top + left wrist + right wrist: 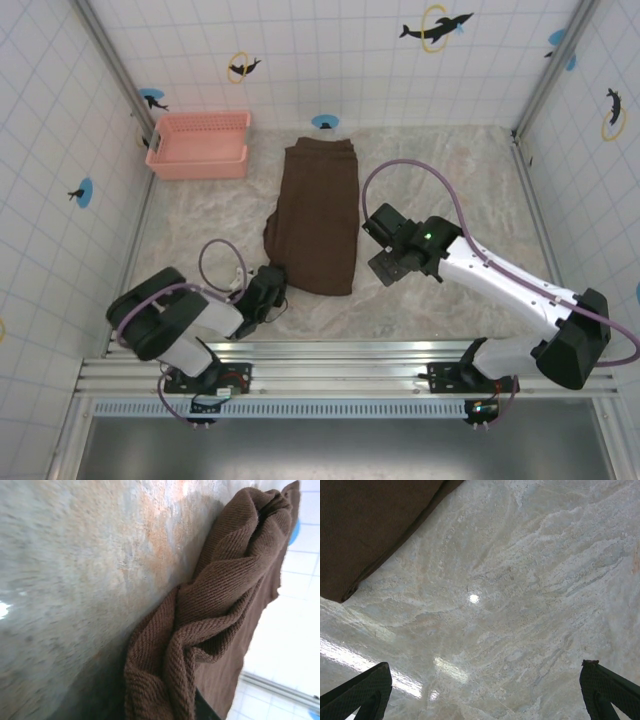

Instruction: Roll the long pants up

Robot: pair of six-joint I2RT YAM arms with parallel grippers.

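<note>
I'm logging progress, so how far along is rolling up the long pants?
Done: the long pants lie folded lengthwise, flat. In hand: the left gripper pinches their near left corner, bunching it; the right gripper hangs open beside them. Left: all the rolling.

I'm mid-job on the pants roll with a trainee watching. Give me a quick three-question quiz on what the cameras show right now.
1. True or false: the right gripper is closed on the pants.
2. Where does the pink basket stand? A) at the far left corner of the table, apart from the pants; B) at the near right corner; C) on top of the pants.
3. Which gripper is at the near left corner of the pants, where the cloth is bunched up?
Key:
1. False: its jaws stand wide open over bare table beside the pants.
2. A.
3. The left gripper, pinching the bunched cloth.
</note>
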